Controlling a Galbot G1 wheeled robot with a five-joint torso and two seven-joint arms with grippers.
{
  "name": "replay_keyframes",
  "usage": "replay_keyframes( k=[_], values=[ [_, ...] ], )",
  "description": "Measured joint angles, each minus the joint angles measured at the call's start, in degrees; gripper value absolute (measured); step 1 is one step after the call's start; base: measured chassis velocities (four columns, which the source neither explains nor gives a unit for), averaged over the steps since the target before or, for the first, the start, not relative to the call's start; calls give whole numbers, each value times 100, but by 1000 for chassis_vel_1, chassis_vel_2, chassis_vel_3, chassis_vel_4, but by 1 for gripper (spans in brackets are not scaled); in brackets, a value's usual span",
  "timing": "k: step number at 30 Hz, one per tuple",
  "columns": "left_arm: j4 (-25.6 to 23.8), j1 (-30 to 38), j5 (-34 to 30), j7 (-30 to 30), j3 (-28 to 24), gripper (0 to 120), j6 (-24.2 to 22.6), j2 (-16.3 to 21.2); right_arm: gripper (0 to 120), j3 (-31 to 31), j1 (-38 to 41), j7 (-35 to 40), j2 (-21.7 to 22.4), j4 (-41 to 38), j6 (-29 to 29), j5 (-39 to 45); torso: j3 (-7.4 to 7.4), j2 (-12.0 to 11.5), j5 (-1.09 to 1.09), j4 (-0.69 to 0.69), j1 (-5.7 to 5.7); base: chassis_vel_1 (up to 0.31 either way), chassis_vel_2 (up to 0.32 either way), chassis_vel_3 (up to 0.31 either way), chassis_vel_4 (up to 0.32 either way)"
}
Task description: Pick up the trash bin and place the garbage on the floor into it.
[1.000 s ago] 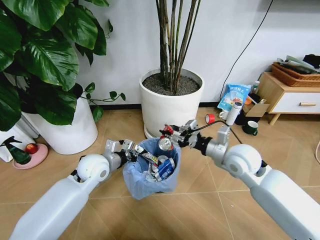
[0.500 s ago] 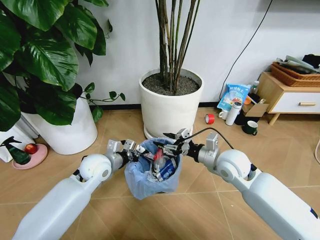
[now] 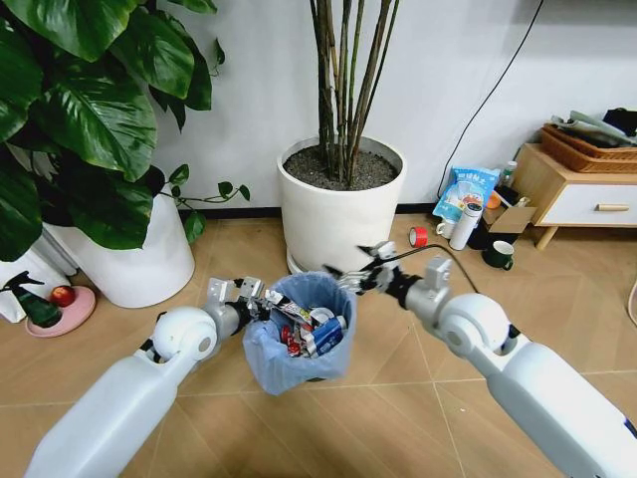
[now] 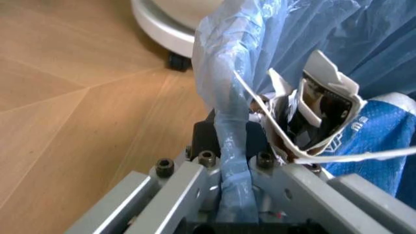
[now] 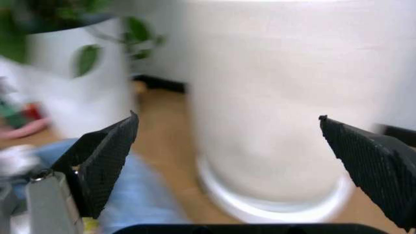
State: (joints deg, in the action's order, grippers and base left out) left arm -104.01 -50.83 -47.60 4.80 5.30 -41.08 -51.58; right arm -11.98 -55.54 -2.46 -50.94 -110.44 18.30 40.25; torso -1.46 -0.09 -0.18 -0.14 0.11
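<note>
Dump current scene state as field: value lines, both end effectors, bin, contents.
left end effector: shut on the trash bin rim, with the bin on the floor
right end effector: open, empty, at the bin's far rim
trash bin: blue-lined, between the arms, in front of the white planter
garbage: wrappers and a blue packet inside the bin
floor: wood-look, bare near the bin

Two white robot arms reach forward and inward, their wrists angled toward each other. The left end effector [image 3: 261,302] has its jaws clamped on the bag-lined rim of the trash bin [image 3: 261,358], gripping it from the side; a fold of blue liner is pinched between the metal fingers [image 4: 195,190]. The right end effector [image 3: 350,279] hovers just off the rim's opposite side, its two black ridged fingers [image 5: 107,156] spread wide apart, with nothing between them.
</note>
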Motion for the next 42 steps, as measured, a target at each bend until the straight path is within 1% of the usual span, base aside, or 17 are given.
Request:
replay_keyframes(
  k=[3,7,8,9,10,11,13,15,17,18,20,22,23,26,27,31,42],
  values=[
    [-62,-127,49,-6,123,0,12,68,100,-385,-345,313,-54,-6,-141,-231,0,0,0,1,0,0,0,0,0],
    [-109,-209,58,5,189,0,16,97,100,-641,-576,426,-117,-46,-185,-365,0,0,1,1,0,0,0,0,0],
    [-166,-304,60,51,260,0,19,137,100,-1043,-964,461,-235,-165,-206,-606,0,1,-2,2,-1,0,0,0,0],
    [-194,-348,59,71,290,0,20,164,100,-1232,-1185,462,-311,-233,-217,-727,0,1,-1,2,0,0,0,0,0],
    [-194,-348,59,71,290,0,20,164,100,-1232,-1185,462,-311,-233,-217,-727,0,1,-1,2,0,0,0,0,0],
    [-235,-396,59,91,325,0,23,202,100,-1561,-1605,460,-467,-379,-262,-942,0,1,1,2,-1,0,0,0,0],
    [-255,-414,59,100,341,0,25,217,100,-1699,-1801,451,-550,-462,-288,-1036,1,1,0,1,0,0,0,0,0],
    [-312,-456,57,119,370,0,28,246,100,-2110,-2344,373,-859,-746,-374,-1294,1,1,0,0,0,0,0,0,0],
    [-322,-466,59,127,373,0,30,247,100,-2216,-2488,348,-979,-840,-394,-1369,1,1,0,0,-1,0,0,0,0],
    [-338,-492,76,145,379,0,39,237,100,-2358,-2725,318,-1228,-1006,-424,-1505,1,1,-3,-1,-1,0,0,0,0],
    [-390,-574,138,171,419,0,53,190,100,-2559,-3297,206,-1946,-1353,-579,-2138,1,1,0,1,-1,0,0,0,0],
    [-424,-626,174,177,444,0,59,145,100,-2602,-3618,119,-2287,-1502,-684,-2540,1,1,-1,1,-1,0,0,0,0],
    [-424,-626,174,177,444,0,59,145,100,-2602,-3618,119,-2287,-1502,-684,-2540,1,1,-1,1,-1,0,0,0,0],
    [-475,-722,225,197,510,0,66,58,100,-2614,-3998,48,-2709,-1709,-823,-3050,1,1,-1,1,-1,0,0,0,0],
    [-475,-722,225,197,510,0,66,58,100,-2614,-3998,48,-2709,-1709,-823,-3050,1,1,-1,1,-1,0,0,0,0],
    [-570,-891,298,199,643,0,78,4,100,-2559,-4341,-38,-3064,-1961,-863,-3352,1,1,-1,1,-1,0,0,0,0],
    [-752,-1134,344,187,825,0,93,63,100,-2508,-4580,-103,-3199,-2069,-1020,-3510,0,1,0,1,0,0,0,0,0]
  ],
)
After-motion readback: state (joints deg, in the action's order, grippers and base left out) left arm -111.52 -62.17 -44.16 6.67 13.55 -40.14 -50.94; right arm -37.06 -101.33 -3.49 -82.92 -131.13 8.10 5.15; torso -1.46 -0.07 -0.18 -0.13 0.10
